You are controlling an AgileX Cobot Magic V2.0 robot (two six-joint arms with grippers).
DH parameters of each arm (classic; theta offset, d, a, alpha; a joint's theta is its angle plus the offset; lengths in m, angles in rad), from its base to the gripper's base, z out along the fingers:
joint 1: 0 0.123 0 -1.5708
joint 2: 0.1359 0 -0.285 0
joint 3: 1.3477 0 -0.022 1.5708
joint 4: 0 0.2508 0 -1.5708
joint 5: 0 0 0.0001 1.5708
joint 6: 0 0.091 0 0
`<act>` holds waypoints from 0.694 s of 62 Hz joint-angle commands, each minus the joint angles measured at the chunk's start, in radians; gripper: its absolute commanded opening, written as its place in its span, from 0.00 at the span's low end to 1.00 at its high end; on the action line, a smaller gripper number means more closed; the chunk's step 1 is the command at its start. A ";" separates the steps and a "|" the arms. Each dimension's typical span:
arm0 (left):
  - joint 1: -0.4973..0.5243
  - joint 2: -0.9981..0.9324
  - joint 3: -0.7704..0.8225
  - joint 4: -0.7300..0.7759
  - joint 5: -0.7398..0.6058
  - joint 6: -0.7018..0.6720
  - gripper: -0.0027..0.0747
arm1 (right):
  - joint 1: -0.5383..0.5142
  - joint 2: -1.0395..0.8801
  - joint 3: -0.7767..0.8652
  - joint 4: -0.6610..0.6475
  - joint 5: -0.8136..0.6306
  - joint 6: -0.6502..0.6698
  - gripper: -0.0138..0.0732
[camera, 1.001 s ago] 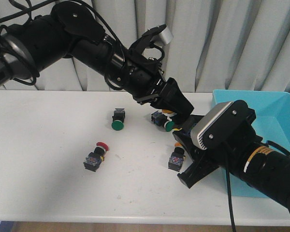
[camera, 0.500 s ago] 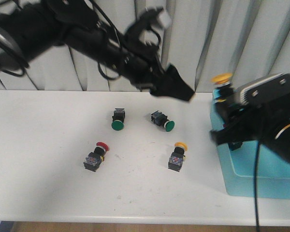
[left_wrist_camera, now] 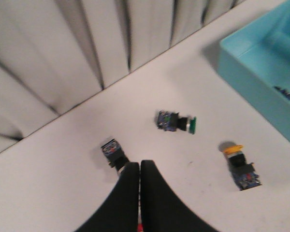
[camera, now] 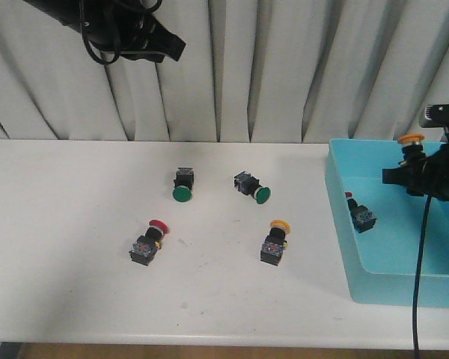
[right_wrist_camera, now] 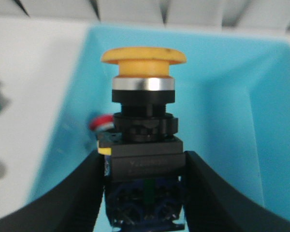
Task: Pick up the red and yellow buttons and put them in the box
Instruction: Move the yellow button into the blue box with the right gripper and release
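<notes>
Right gripper: the right gripper (right_wrist_camera: 144,193) hangs over the box, its two black fingers (right_wrist_camera: 89,193) clamped on the black body of a yellow button (right_wrist_camera: 143,104); in the front view this same gripper (camera: 423,176) sits at the far right edge above the box's interior.
Held button: a wide, flat yellow mushroom cap on top, a silver collar below it, then a ribbed black neck and a blocky black base, held upright with the cap up.
Box: a light-blue bin (camera: 343,224) with low walls at the right end of the white table (camera: 75,284); a red button (camera: 359,215) lies on its floor near the left wall, cap toward the back.
On the table: a second yellow-capped button (camera: 274,242) lies near the box's left wall; a red-capped button (camera: 150,241) lies further left, well apart from it.
Green pair: two green-capped buttons (camera: 182,184) (camera: 252,186) rest behind them, closer to the curtain (camera: 284,67).
Left gripper: the left gripper (left_wrist_camera: 139,169) is raised high near the curtain, fingertips pressed together and holding nothing; the front view shows only part of its arm (camera: 127,30) at the top left.
</notes>
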 commanded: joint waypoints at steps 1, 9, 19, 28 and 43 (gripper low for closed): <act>-0.001 -0.048 -0.024 0.037 -0.040 -0.059 0.02 | -0.049 0.077 -0.098 0.004 0.037 0.033 0.17; -0.001 -0.048 -0.024 0.035 -0.033 -0.059 0.02 | -0.066 0.197 -0.204 -0.008 0.159 0.038 0.17; -0.001 -0.048 -0.024 0.035 -0.033 -0.059 0.02 | -0.064 0.324 -0.323 -0.031 0.272 0.071 0.19; -0.001 -0.048 -0.024 0.035 -0.033 -0.059 0.02 | -0.064 0.419 -0.417 -0.084 0.368 0.099 0.28; -0.001 -0.048 -0.024 0.035 -0.032 -0.059 0.02 | -0.064 0.480 -0.490 -0.126 0.407 0.098 0.57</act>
